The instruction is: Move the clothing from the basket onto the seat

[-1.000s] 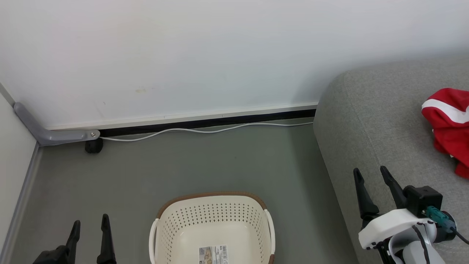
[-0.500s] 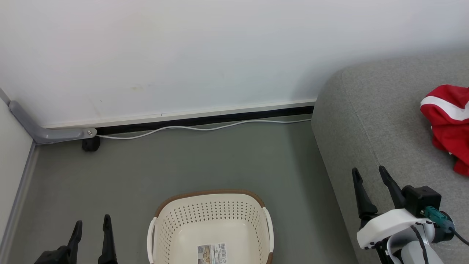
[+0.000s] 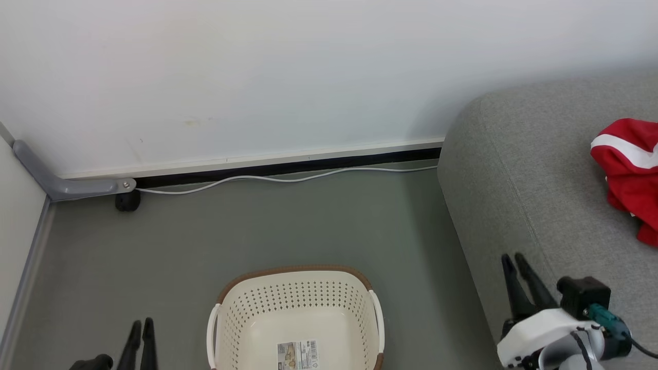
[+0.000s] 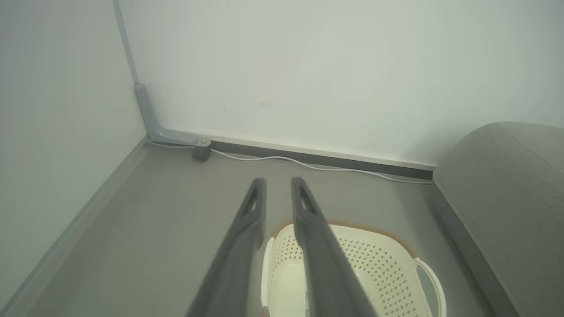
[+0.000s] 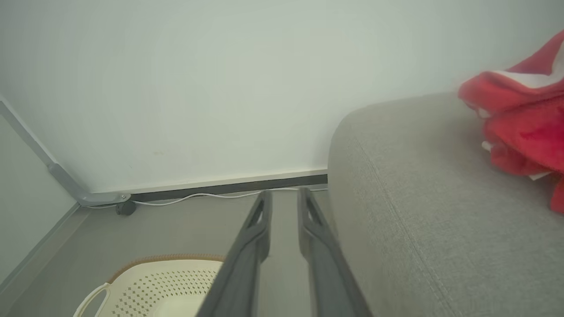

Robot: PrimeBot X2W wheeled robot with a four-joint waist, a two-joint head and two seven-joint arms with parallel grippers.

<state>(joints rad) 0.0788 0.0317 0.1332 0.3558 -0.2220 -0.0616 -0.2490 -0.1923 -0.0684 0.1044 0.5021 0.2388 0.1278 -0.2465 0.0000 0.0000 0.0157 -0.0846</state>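
Observation:
The clothing (image 3: 629, 174), bright red with a white stripe, lies crumpled on the grey seat (image 3: 529, 180) at the right edge, and the right wrist view has the clothing (image 5: 520, 119) on the seat (image 5: 418, 198) too. The cream basket (image 3: 295, 271) stands on the floor at bottom centre, holding just a paper label (image 3: 298, 354). My left gripper (image 3: 142, 322) hangs left of the basket, its fingers a narrow gap apart with nothing between them. My right gripper (image 3: 512, 257) hovers over the seat's near-left edge, equally narrow and empty. The wrist views show the left gripper (image 4: 278, 180) and right gripper (image 5: 284, 192) with slim gaps.
A white cable (image 3: 288, 180) runs along the foot of the white wall. A grey bracket with a black caster (image 3: 126, 200) sits in the left corner, beside a side panel (image 3: 15, 231). Grey floor separates the basket and the wall.
Both grippers have narrowed from wide open to a slim gap and sit lower in the head view. The camera shifted slightly early on. Basket and clothing have not moved.

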